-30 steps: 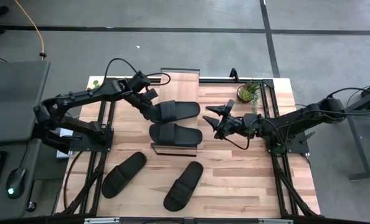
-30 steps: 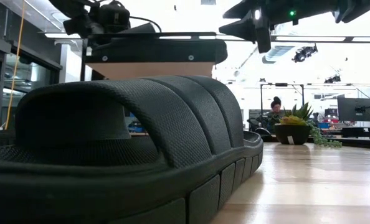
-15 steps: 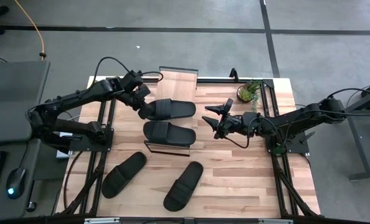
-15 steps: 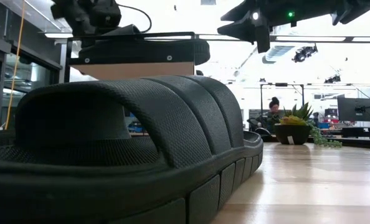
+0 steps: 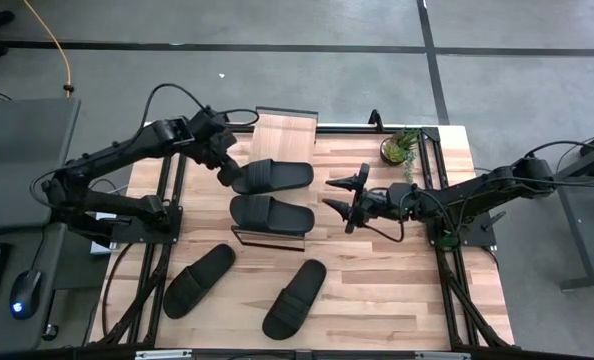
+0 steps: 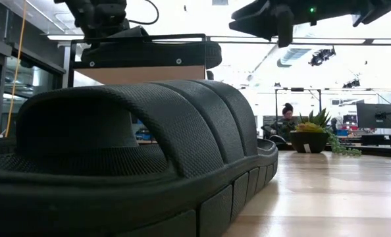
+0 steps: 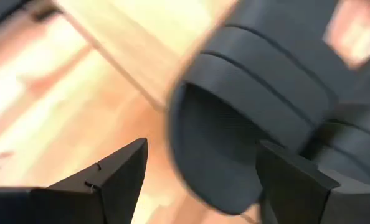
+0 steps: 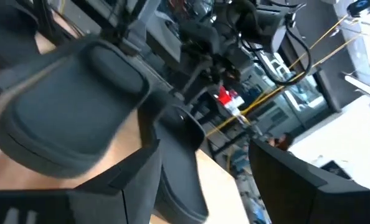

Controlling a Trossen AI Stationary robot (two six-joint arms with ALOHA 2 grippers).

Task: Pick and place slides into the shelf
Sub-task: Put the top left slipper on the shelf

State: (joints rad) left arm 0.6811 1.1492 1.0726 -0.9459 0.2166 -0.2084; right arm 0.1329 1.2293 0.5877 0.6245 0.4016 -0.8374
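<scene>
While two slides already lie on the shelf [image 5: 282, 128], my main risk is knocking the upper slide [image 5: 275, 176] off as I pull away, because my left gripper [image 5: 227, 172] sits spread wide at its 9 o'clock end, holding nothing but close to the sole. That slide's long axis runs 9 to 3 o'clock, parallel to the lower slide [image 5: 271, 213] just beside it. My right gripper [image 5: 345, 200] hangs open and empty at 3 o'clock. Two table slides [image 5: 199, 280] wait at 6 o'clock, angled.
</scene>
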